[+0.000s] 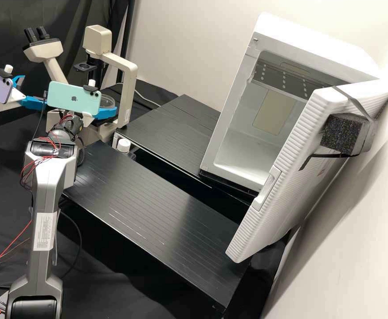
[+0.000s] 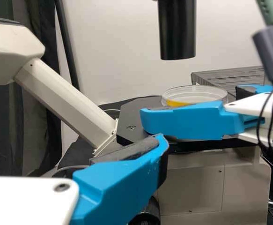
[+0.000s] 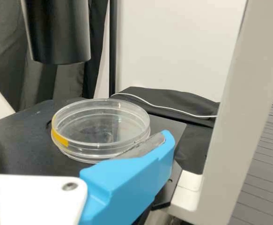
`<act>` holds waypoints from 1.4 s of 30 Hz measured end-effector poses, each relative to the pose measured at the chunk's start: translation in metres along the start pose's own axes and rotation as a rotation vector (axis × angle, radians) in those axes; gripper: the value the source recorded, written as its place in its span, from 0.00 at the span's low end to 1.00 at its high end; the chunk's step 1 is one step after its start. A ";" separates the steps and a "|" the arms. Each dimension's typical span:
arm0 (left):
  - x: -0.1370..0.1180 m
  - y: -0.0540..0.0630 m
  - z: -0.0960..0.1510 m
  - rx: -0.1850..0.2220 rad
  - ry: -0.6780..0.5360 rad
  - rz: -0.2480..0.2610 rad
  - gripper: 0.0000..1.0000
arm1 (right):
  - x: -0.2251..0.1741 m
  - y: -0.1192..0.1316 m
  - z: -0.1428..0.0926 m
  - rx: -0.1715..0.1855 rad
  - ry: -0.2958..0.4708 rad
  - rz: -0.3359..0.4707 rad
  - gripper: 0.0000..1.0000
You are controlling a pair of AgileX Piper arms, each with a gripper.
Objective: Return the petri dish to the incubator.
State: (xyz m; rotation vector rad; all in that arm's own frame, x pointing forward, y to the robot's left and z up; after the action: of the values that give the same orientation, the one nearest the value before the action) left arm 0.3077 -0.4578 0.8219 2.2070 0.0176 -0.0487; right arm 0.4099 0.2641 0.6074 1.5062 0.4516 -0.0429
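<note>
Grey right arm (image 1: 47, 190) up front, right gripper (image 1: 107, 110) spread at the petri dish (image 3: 99, 124), which sits on the microscope's black stage (image 3: 21, 140). Left gripper (image 1: 34, 91) gapes too. Grooved black boards (image 1: 158, 195), open white incubator (image 1: 242, 133), pale wall (image 1: 180, 44), dark drapes (image 1: 3, 44).

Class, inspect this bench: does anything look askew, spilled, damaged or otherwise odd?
One oddity: a black foam block is strapped to the open incubator door, which looks improvised. The petri dish looks upright and whole, with no visible spill.
</note>
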 end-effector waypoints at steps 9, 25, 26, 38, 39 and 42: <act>0.000 0.000 0.000 0.000 0.000 0.000 1.00 | 0.007 0.001 0.003 0.008 -0.048 0.026 1.00; 0.000 0.000 0.000 0.000 0.000 0.000 1.00 | 0.019 -0.007 0.002 -0.006 -0.078 0.036 1.00; 0.000 0.000 0.000 0.000 0.000 0.000 1.00 | 0.020 -0.005 0.000 -0.014 -0.076 0.035 1.00; 0.000 0.000 0.000 0.000 0.000 0.000 1.00 | 0.027 -0.012 0.005 -0.060 -0.109 0.013 0.00; 0.000 0.000 0.000 0.000 0.000 0.000 1.00 | 0.027 -0.012 0.005 -0.060 -0.111 0.012 0.00; 0.000 0.000 0.000 0.000 0.000 0.000 1.00 | 0.027 -0.013 0.006 -0.051 -0.119 0.002 0.00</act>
State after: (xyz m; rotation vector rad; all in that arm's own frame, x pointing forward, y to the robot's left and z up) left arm 0.3077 -0.4578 0.8219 2.2070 0.0176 -0.0487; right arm 0.4319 0.2644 0.5866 1.4451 0.3527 -0.1181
